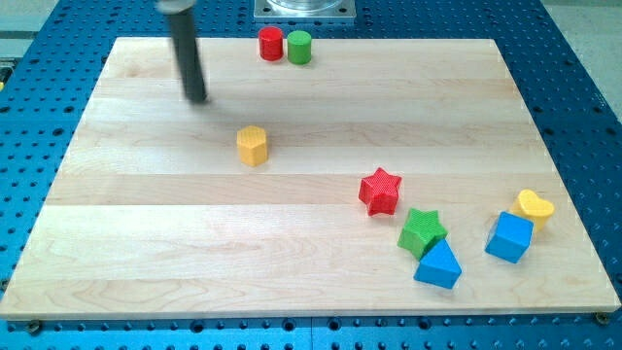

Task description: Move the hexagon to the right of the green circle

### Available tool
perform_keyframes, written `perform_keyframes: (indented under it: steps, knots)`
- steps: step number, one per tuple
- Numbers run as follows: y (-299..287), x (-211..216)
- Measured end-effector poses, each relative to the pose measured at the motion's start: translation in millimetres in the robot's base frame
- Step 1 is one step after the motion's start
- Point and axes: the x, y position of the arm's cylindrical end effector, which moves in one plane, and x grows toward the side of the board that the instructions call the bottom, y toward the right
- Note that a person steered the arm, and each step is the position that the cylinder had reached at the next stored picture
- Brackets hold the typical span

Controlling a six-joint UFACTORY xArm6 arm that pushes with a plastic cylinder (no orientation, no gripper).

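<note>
Barely begun: the yellow hexagon block (252, 145) sits mid-frame, well apart from the green circle block (299, 47) at top; my tip (197, 98) hovers upper left. No claw exists.

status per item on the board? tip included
my tip: on the board, up-left of the hexagon, apart from every block
yellow hexagon: upright, alone, untouched
red cylinder: upright at the view's top, touching the green one
green cylinder: upright, right of the red
red star: flat, free
green star: touching the blue triangle
blue triangle: flat
blue cube: beside the yellow heart
yellow heart: flat
</note>
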Motion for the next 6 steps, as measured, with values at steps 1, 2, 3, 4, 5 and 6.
perform_keyframes:
  steps: [1, 2, 3, 4, 5, 6]
  knots:
    - [34.8, 73.8]
    - [95.2, 62.9]
    - [165.7, 16.1]
    - [185.7, 31.7]
    - [182.5, -42.3]
    - [179.4, -58.7]
